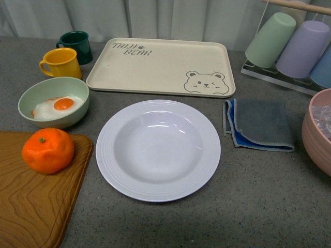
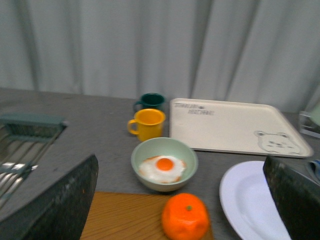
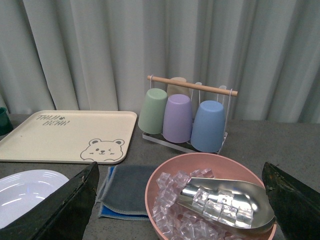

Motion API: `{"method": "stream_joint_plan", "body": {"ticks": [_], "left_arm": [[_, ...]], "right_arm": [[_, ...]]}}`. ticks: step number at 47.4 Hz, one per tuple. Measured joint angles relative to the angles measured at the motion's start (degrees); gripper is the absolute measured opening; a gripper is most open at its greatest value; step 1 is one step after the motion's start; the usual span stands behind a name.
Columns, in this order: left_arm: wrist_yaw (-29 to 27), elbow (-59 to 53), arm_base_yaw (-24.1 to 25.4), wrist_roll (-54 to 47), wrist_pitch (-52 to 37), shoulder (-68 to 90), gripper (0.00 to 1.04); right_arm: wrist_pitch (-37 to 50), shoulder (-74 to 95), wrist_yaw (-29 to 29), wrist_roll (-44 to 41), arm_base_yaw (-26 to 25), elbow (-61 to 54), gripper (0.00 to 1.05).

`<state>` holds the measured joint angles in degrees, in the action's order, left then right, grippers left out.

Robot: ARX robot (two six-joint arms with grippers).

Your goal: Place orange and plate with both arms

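Note:
The orange (image 1: 48,150), bright with a green stem dot, rests on the corner of a wooden board (image 1: 31,206) at the front left. The white plate (image 1: 108,155), with nothing in it, lies on the grey counter at the middle, right of the board. Neither arm shows in the front view. In the left wrist view my left gripper (image 2: 181,197) is open, back from and above the orange (image 2: 185,216), with the plate (image 2: 245,200) beside it. My right gripper (image 3: 182,200) is open above a pink bowl of ice; only an edge of the plate (image 3: 20,192) shows there.
A cream bear tray (image 1: 155,64) lies behind the plate. A pale green bowl (image 1: 31,95) holds a fried egg, with a yellow mug (image 1: 62,63) and a dark green mug (image 1: 77,45) behind. A grey cloth (image 1: 258,124), cup rack (image 1: 289,46) and pink ice bowl (image 1: 315,134) stand right.

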<state>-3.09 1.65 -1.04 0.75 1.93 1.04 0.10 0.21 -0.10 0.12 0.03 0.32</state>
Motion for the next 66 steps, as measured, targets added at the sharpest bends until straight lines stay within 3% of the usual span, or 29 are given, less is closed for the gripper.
{"method": "stream_joint_plan", "body": {"ticks": [4, 8, 20, 36, 54, 66], "left_arm": [[-9.5, 3.0, -2.9, 1.5, 8.7, 6.6, 0.98], [-10.0, 3.3, -3.2, 2.1, 9.6, 10.6, 0.98], [-6.9, 8.0, -5.5, 5.8, -4.9, 36.8, 0.98], [-1.4, 15.4, -5.6, 7.2, -15.6, 66.1, 0.98], [3.8, 27.9, -4.2, 10.2, -12.3, 88.5, 0.98], [2.3, 31.6, -4.2, 11.4, -12.5, 93.9, 0.98]], "right_arm": [[0.0, 0.0, 0.0, 0.0, 0.0, 0.0, 0.95], [0.0, 0.0, 0.0, 0.0, 0.0, 0.0, 0.95], [0.0, 0.0, 0.0, 0.0, 0.0, 0.0, 0.95], [0.0, 0.0, 0.0, 0.0, 0.0, 0.0, 0.95], [0.0, 0.0, 0.0, 0.0, 0.0, 0.0, 0.95], [0.0, 0.0, 0.0, 0.0, 0.0, 0.0, 0.95]]}}
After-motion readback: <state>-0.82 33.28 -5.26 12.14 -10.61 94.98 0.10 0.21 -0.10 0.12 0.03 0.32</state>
